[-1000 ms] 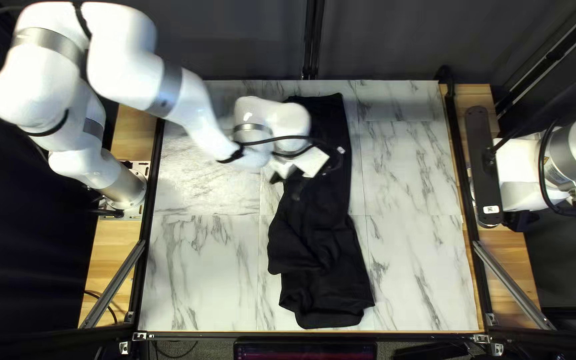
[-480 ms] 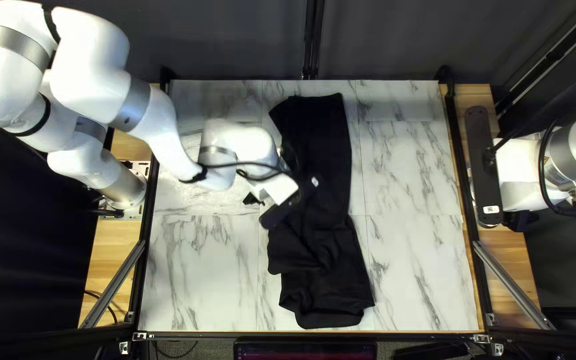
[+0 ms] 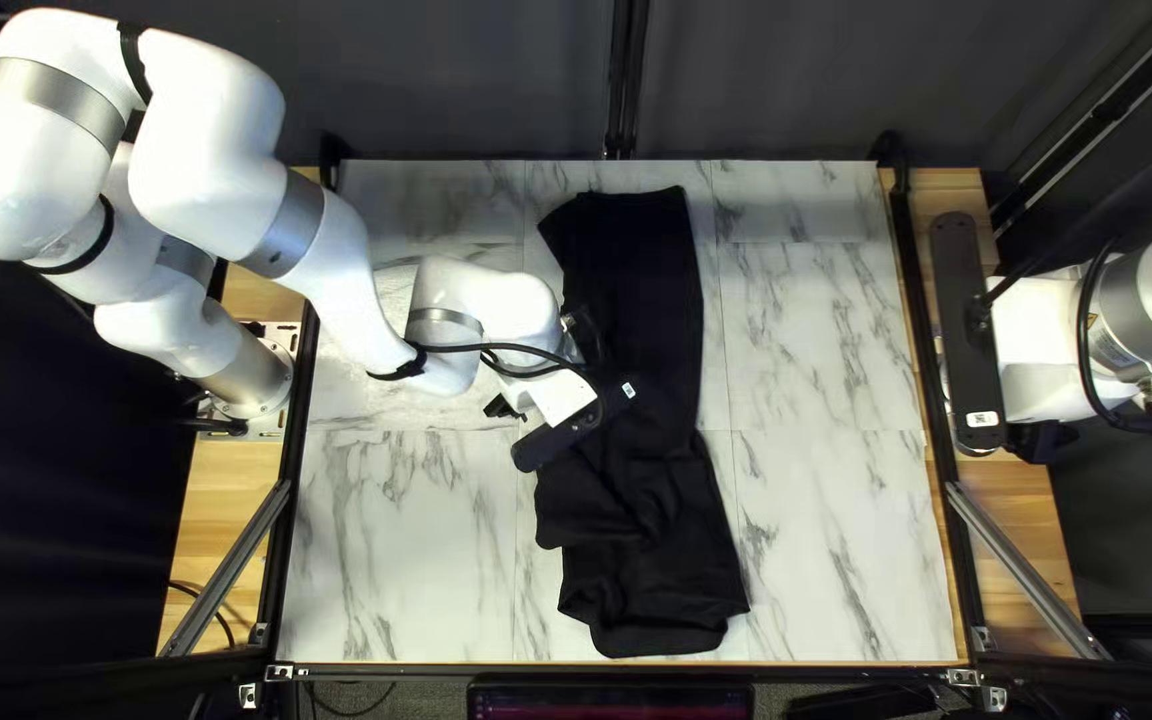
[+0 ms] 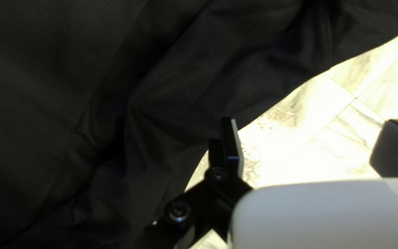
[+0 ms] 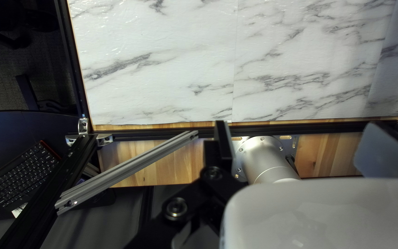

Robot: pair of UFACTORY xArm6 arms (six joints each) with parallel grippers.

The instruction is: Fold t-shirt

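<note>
The black t-shirt point(image 3: 656, 520) lies as a long strip from near the table's far edge towards its near edge in the top left view, with wrinkles in its nearer half. My left gripper point(image 3: 507, 408) hangs beside the shirt's left edge at mid-length, partly hidden by its mount. In the left wrist view that gripper point(image 4: 312, 147) stands wide open, one finger by the edge of the shirt point(image 4: 171, 92), the other over bare marble. My right gripper point(image 3: 1036, 440) is off the table's right side, its fingertips hidden there; in the right wrist view the gripper point(image 5: 305, 145) is open and holds nothing.
Marble tabletop point(image 3: 816, 400) shows on both sides of the shirt. Dark frame rails point(image 3: 920, 320) run along the table's sides, with slanted metal braces point(image 3: 1023, 567) near the front corners. A keyboard point(image 5: 19, 175) shows beyond the frame in the right wrist view.
My left arm has drawn back leftwards and towards the near edge, uncovering the shirt's far left corner. The visible parts of the shirt look unchanged, and the right arm has stayed put.
</note>
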